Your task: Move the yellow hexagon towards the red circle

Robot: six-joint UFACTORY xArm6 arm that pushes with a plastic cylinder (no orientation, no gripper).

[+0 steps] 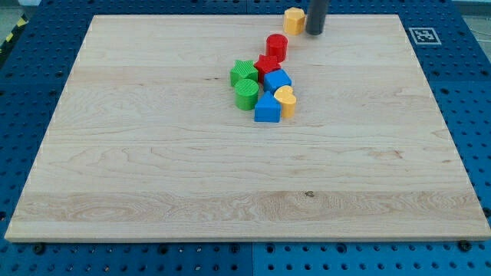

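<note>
Yellow hexagon [294, 20], red circle [277, 47], green and blue blocks on pale wood-grain board [153, 169].

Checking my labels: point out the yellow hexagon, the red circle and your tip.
yellow hexagon [293, 20]: camera view, top face.
red circle [277, 47]: camera view, front side.
my tip [314, 32]: camera view, rod's lower end.

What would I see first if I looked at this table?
First you'd spot the bunch of bright blocks just above the board's middle: a red circle at its top, a red star, a green star, a green cylinder, two blue blocks and a yellow heart. Then, at the view's top edge, the yellow hexagon sits alone with my tip right beside it, on its right.
</note>
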